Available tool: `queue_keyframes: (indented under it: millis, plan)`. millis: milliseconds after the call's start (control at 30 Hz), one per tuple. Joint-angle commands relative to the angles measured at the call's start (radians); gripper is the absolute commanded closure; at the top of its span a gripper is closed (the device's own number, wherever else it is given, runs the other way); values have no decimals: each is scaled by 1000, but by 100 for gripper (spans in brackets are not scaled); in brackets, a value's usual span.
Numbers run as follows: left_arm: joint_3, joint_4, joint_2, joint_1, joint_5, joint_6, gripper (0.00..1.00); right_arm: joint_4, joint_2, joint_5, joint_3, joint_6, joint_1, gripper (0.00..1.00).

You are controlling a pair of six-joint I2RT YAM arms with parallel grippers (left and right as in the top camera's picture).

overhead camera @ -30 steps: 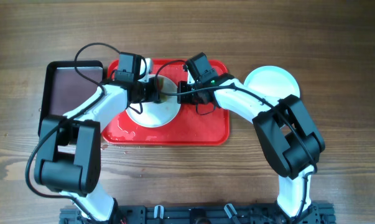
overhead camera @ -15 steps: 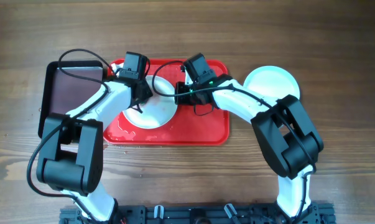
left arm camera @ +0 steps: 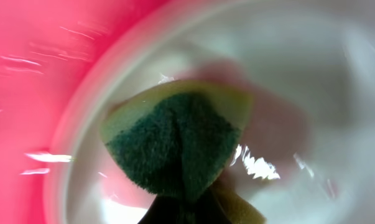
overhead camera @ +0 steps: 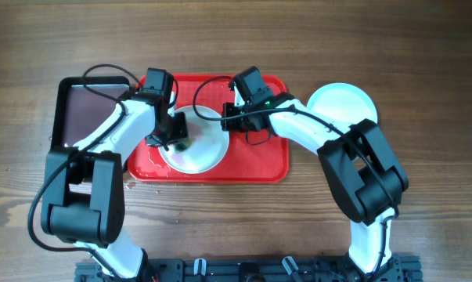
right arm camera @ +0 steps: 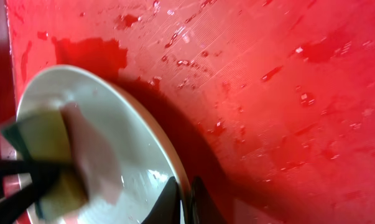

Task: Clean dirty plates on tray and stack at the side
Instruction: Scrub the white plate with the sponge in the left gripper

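Note:
A white plate [overhead camera: 200, 149] lies on the wet red tray [overhead camera: 259, 160]. My right gripper [overhead camera: 228, 117] is shut on the plate's far right rim, one finger inside and one outside, as the right wrist view [right arm camera: 186, 202] shows on the plate [right arm camera: 112, 137]. My left gripper [overhead camera: 173, 131] is shut on a green and yellow sponge [left arm camera: 175, 140] that presses on the plate's inner surface [left arm camera: 299, 81]. The sponge also shows in the right wrist view [right arm camera: 44, 165]. A pale plate [overhead camera: 341, 103] lies on the table to the right of the tray.
A smaller black tray [overhead camera: 87, 113] sits against the red tray's left side. Water drops and red smears cover the red tray [right arm camera: 268, 93]. Both arms reach in over the red tray's back half.
My left gripper has carried the sponge from the plate's far edge down and to the left across it. The right gripper has kept its hold on the rim.

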Motion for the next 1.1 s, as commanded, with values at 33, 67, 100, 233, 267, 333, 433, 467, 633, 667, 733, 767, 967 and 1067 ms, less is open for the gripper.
queue_keyframes:
  millis: [33, 67, 100, 233, 267, 333, 433, 467, 633, 667, 733, 767, 967, 1067]
  plan:
    - [-64, -54, 68, -28, 506, 351, 96, 1, 23, 31, -3, 23, -2, 96]
    - [-64, -52, 68, -28, 537, 372, 96, 1, 23, 31, -3, 23, -2, 96]
    - [-64, -44, 68, -28, 553, 378, 96, 1, 23, 31, -3, 23, -2, 96]
    - [-64, 17, 68, -28, 554, 366, 96, 0, 23, 31, -3, 22, -2, 96]
    - [-64, 52, 68, -28, 554, 365, 96, -1, 23, 31, -3, 22, -2, 96]
    - [-64, 129, 69, -28, 550, 350, 96, -1, 23, 31, -3, 22, -2, 96]
    - [-64, 240, 69, -28, 481, 272, 96, -2, 23, 31, -3, 22, -2, 96]
    - [-64, 268, 69, -28, 446, 241, 96, -2, 23, 31, -3, 22, -2, 96]
    - [-64, 437, 72, -28, 206, 125, 96, -2, 23, 31, -3, 23, -2, 96]
    - [-64, 457, 74, -28, 179, 125, 96, -2, 23, 31, -3, 22, -2, 95]
    - [-64, 501, 80, -28, 84, 114, 96, -2, 23, 31, -3, 22, -2, 96]
    - [-64, 515, 85, -28, 30, 95, 96, -2, 23, 31, -3, 23, -2, 96]
    - [-64, 532, 92, -28, -314, -19, 96, -1, 23, 31, -3, 22, -2, 96]
    - [-63, 526, 90, -28, -430, -42, 96, -1, 23, 31, -3, 22, -2, 96]
